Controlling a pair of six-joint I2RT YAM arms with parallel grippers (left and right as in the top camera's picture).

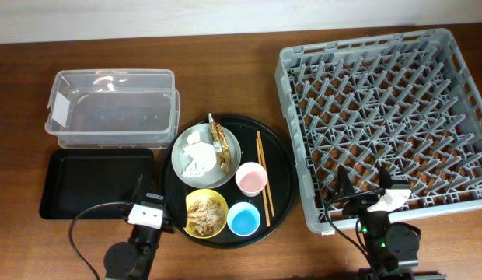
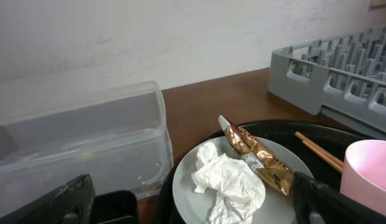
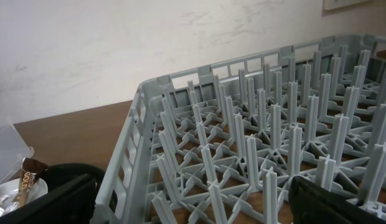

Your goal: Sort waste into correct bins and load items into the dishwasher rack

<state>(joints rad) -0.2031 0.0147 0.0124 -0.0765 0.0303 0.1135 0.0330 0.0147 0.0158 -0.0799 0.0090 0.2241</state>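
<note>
Though empty, left gripper [image 2: 190, 194] spread wide

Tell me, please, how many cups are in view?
2: the pink cup right of the plate, and the light blue cup in front of it, beside the yellow bowl.

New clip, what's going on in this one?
Nothing is being handled yet. The left gripper and right gripper are both open and empty at the near edge of the table. On the round black tray sit a grey plate with crumpled tissue and a wrapper, a yellow bowl of food scraps, a pink cup, a blue cup and chopsticks. The dishwasher rack, clear tub and shallow black tray hold nothing.
</note>
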